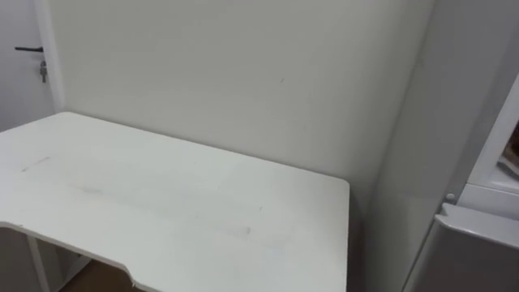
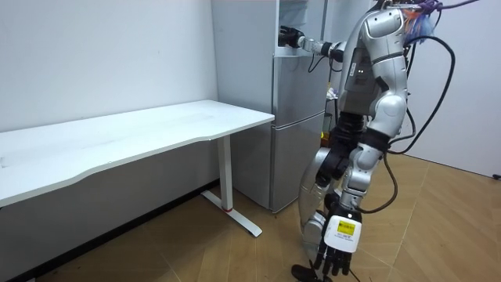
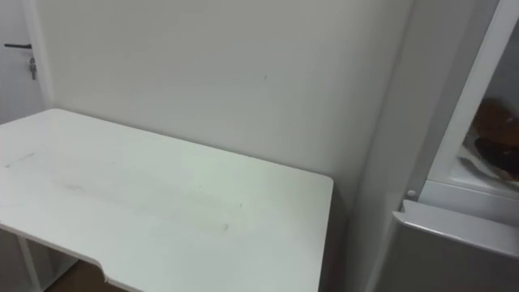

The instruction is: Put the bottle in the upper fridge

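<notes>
Right robot hand (image 2: pixel 291 36) raised at upper fridge (image 2: pixel 302 20), grip cannot be told, left robot hand (image 2: pixel 337 252) hanging loosely open

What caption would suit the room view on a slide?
Robot by the fridge, right hand at its upper part, left hand hanging low.
</notes>
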Motion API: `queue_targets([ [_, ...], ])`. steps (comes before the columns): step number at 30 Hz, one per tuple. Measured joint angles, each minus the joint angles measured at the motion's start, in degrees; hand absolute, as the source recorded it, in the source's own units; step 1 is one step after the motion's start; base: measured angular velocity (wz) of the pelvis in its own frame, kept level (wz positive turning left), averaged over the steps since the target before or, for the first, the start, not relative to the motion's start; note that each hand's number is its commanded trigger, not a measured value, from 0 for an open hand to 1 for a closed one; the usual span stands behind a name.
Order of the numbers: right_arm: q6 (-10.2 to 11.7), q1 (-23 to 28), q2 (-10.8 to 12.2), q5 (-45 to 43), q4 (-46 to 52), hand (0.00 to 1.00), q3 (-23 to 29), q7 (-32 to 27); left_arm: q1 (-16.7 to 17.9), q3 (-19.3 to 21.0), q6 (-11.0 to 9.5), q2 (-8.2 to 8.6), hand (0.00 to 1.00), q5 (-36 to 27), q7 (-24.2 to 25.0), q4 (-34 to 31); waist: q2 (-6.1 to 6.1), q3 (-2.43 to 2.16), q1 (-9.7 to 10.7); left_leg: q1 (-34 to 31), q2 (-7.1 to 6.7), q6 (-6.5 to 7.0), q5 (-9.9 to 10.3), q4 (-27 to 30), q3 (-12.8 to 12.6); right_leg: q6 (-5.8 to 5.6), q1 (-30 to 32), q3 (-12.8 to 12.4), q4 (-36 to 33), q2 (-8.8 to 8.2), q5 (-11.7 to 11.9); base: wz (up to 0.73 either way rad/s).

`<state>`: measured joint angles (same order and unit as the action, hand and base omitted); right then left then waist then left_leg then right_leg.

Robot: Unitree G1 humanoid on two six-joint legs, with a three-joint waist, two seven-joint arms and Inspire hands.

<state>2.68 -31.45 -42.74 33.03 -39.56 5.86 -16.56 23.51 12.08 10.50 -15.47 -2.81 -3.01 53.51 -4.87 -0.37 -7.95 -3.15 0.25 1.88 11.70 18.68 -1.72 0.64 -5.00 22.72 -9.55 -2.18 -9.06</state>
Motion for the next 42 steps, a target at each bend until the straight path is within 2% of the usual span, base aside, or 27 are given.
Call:
queue_targets([
  [12,0.4,0.8,-0.1,0.1,0.3,0.00,0.7,0.5,1.1,0.2,-0.7,0.00,0.00,0.0,0.3,0.2,-0.18,0.06,0.0,0.1,0.00,0.18,-0.1,0.0,0.0,0.00,-0.2,0.0,0.0,0.01,0.0,0.00],
  [22,0.4,2.3,0.1,-0.1,2.6,0.00,0.3,0.5,1.7,0.3,-1.1,0.01,0.00,-1.1,0.1,0.3,-0.60,0.06,-0.1,2.1,0.08,0.18,-0.1,-1.6,-1.5,0.26,-0.7,-1.3,0.0,-0.12,-0.1,-0.05],
  [30,-1.5,3.5,0.5,0.6,9.6,0.00,-0.5,-2.1,1.5,0.1,-2.1,-0.14,0.00,-1.3,-0.1,1.4,-0.68,-0.04,1.5,3.8,0.04,0.16,-0.2,-3.5,-2.5,0.34,-1.9,-2.1,0.8,0.05,0.2,-0.08],
  [34,-1.6,5.3,1.9,0.4,16.0,0.00,-0.7,-4.5,0.9,0.1,-2.4,0.10,0.00,-0.6,-0.1,1.9,-0.63,-0.20,1.9,5.3,0.11,0.12,-0.2,-5.2,-3.7,0.21,-1.9,-2.4,0.2,-0.19,0.0,-0.11],
  [35,-1.6,6.0,2.0,0.4,17.7,0.00,-0.7,-4.8,0.8,0.1,-2.4,0.10,0.00,-0.3,-0.1,1.9,-0.48,-0.05,2.0,5.6,0.10,0.12,-0.2,-5.5,-3.8,0.12,-1.9,-2.3,-0.2,-0.28,-0.2,-0.09],
  [42,-1.6,8.0,2.1,0.4,24.2,0.00,-0.1,-6.4,0.4,0.1,-3.7,0.48,0.00,0.1,-0.1,2.1,-0.47,0.05,3.8,5.9,-0.02,0.16,-0.2,-6.4,-4.2,-0.04,-1.8,-2.3,-0.1,-0.47,-0.3,-0.02],
])
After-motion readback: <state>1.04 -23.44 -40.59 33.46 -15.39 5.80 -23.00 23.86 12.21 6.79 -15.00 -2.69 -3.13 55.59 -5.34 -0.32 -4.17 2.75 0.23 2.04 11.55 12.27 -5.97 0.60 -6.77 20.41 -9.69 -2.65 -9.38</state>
